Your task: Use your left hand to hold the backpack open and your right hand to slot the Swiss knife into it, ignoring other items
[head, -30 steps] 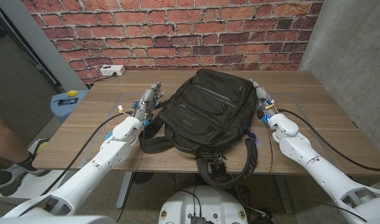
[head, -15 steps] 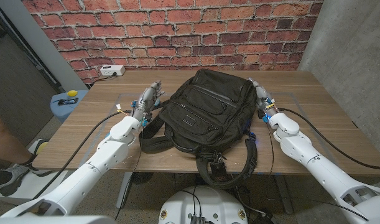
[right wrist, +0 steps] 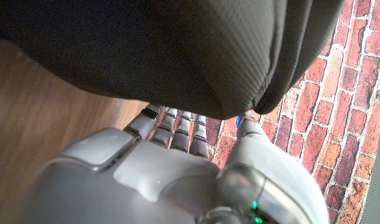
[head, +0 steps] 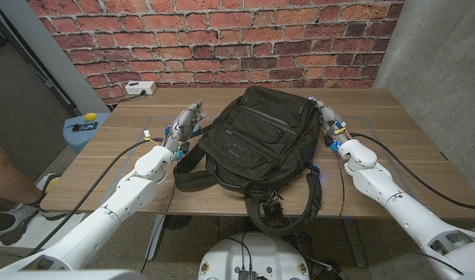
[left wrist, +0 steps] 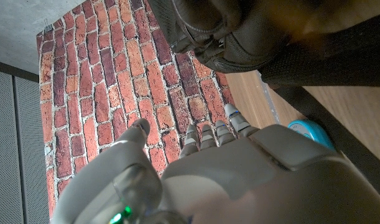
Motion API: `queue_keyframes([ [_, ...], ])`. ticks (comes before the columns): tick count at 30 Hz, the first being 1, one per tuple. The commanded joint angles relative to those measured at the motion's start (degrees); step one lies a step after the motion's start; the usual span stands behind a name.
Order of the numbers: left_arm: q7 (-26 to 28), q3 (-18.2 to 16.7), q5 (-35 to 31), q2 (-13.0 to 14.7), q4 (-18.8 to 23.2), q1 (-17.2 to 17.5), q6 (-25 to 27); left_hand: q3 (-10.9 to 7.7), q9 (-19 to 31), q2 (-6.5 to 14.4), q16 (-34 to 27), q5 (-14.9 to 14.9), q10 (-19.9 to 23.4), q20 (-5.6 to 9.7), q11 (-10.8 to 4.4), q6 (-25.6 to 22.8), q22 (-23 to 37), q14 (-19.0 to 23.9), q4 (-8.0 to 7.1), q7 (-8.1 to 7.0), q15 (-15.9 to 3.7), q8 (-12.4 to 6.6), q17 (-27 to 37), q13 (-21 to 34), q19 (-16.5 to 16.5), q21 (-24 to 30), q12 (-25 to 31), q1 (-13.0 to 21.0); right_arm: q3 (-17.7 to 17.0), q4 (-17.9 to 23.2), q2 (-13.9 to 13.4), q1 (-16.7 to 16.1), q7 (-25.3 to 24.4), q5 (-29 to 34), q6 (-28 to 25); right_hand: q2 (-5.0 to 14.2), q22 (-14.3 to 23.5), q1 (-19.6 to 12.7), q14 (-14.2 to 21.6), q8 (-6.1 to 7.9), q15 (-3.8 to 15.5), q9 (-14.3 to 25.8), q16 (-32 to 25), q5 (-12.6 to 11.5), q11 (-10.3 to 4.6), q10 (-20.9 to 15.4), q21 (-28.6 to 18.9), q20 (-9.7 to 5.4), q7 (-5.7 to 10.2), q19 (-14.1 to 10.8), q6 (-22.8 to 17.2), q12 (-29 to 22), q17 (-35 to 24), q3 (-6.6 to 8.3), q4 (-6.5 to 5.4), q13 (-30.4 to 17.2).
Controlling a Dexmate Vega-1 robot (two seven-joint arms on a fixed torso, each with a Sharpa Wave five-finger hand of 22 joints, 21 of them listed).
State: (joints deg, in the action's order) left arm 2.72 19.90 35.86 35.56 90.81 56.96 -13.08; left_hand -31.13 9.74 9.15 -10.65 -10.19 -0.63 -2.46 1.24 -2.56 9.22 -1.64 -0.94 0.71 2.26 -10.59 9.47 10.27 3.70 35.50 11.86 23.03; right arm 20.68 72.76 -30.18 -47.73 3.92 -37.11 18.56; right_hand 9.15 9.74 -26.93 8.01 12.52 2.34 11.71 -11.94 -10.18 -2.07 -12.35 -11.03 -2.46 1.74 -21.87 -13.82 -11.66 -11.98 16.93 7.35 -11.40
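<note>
A black backpack (head: 256, 144) lies flat in the middle of the wooden table (head: 408, 148), its top toward the brick wall. My left hand (head: 184, 124) stands just beside its left side, fingers stretched out toward the wall and holding nothing. My right hand (head: 329, 120) is close against the pack's right side, fingers also extended and empty. In the left wrist view my left hand (left wrist: 202, 168) reaches out with the backpack (left wrist: 239, 31) next to it. In the right wrist view my right hand (right wrist: 158, 162) has its fingers right at the bulging backpack fabric (right wrist: 177, 50).
One of the backpack's shoulder straps (head: 288, 210) hangs over the table's front edge. A white power strip (head: 140, 88) lies at the back left of the table. A blue stool (head: 83, 126) stands off the left side, and a person's leg (head: 4, 179) is at the picture's left edge.
My left hand has risen slightly beside the backpack, and my right hand has hardly moved. The backpack has not moved.
</note>
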Motion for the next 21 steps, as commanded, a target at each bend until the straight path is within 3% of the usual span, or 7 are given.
queue_keyframes([
  [1,0.57,-0.56,-0.49,2.19,3.86,2.11,1.24,-0.19,0.29,0.03,0.15,0.08,0.37,-0.3,0.53,-0.47,0.23,-0.01,0.45,0.16,0.36,0.02,0.19,0.23,0.07,-0.33,0.01,0.7,-1.06,0.68,-1.29,-0.73,-0.09,-0.26,0.33,-0.12,0.18,-0.78,0.23,-0.01,1.54,0.12,-0.23,-0.25,0.17,-0.26,-0.15,-1.03,0.11,-0.3,-0.66,-0.04,-0.07,0.34,0.11,-0.01],
  [14,-0.05,-1.37,-0.95,5.38,7.69,3.55,2.91,-0.46,0.31,-0.03,0.2,0.1,0.58,-0.23,0.58,-0.94,0.25,0.03,1.1,0.2,0.42,-0.06,0.18,0.24,-0.1,-0.93,-0.01,0.93,-1.79,1.98,-2.37,-1.64,-0.96,-0.23,-0.04,-0.03,0.19,-0.75,0.21,-0.07,1.6,0.07,-0.26,-0.26,0.18,-0.24,-0.18,-0.94,0.13,-0.32,-0.74,0.01,-0.04,0.36,0.08,-0.01],
  [21,-1.58,-2.38,-1.22,8.61,10.23,4.28,4.03,-0.53,0.32,-0.21,0.29,0.09,0.67,-0.35,0.69,-0.91,0.25,-0.07,1.64,0.19,0.45,0.0,0.13,0.26,-0.14,-1.28,-0.03,1.17,-1.83,2.38,-2.28,-1.93,-1.66,-0.05,-0.11,0.0,0.19,-0.75,0.24,-0.09,1.6,0.05,-0.28,-0.27,0.18,-0.33,-0.18,-0.89,0.16,-0.32,-0.8,-0.01,-0.02,0.37,0.07,-0.02],
])
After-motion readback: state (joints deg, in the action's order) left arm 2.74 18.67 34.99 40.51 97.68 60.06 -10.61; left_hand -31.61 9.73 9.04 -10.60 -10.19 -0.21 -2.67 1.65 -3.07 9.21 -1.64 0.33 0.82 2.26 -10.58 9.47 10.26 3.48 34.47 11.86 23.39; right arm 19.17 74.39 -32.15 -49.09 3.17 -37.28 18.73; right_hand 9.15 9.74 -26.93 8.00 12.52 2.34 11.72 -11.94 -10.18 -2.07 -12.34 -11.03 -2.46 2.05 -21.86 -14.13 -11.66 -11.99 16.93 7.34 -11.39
